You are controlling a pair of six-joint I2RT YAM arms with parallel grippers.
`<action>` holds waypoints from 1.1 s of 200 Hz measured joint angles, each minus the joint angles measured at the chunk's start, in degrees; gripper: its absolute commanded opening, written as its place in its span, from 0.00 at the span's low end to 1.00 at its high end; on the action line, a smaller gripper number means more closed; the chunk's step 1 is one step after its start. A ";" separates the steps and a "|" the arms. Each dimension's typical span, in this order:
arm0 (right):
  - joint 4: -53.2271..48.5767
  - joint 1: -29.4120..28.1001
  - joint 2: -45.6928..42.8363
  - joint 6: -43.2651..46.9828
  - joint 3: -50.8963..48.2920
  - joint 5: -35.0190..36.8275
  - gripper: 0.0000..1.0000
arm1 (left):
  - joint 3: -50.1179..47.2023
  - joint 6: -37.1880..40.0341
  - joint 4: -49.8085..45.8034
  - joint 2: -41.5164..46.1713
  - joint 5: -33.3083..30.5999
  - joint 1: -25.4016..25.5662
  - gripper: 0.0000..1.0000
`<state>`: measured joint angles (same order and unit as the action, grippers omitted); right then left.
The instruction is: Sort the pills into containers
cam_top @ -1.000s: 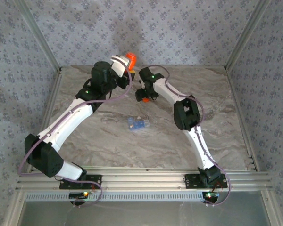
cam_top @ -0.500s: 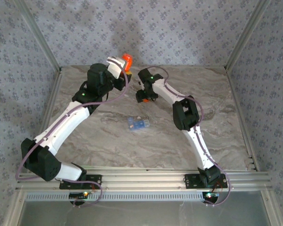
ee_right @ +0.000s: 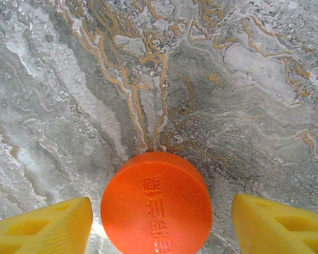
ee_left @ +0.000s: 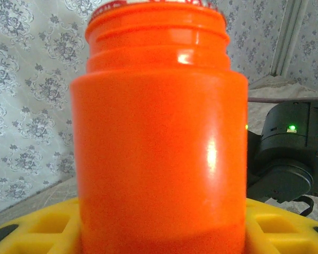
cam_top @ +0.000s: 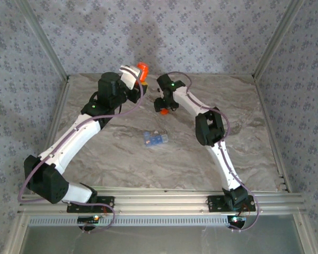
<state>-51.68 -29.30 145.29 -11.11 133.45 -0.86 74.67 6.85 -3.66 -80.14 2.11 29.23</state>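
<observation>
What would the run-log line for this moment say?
left gripper: shut on orange bottle, uncapped | right gripper: open around orange cap | blue container: lying on table

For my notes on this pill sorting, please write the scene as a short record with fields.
left gripper: shut on orange bottle, its cap off
right gripper: open, one finger at each side of orange cap
blue container: on the table, middle, apart from both grippers
</observation>
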 measured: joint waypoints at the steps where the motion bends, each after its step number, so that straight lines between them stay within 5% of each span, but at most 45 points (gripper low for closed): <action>1: 0.02 0.00 0.00 0.00 0.00 0.00 0.72 | 0.00 0.00 0.02 0.00 -0.02 0.00 0.00; 55: -0.13 -0.15 0.79 0.00 0.00 -0.42 0.70 | 0.00 -0.02 0.02 0.00 0.00 0.00 0.00; 129: -1.29 -0.68 0.85 0.02 0.76 -1.49 0.45 | -0.20 -0.48 0.09 0.00 0.04 -0.37 0.00; 220: -2.45 5.01 -6.67 -2.67 -5.05 -6.73 0.42 | -5.38 -1.97 4.35 -0.13 3.91 -0.74 0.00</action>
<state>-54.13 -24.29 138.63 -13.78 128.40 -7.60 69.30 4.89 0.69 -80.27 6.02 28.49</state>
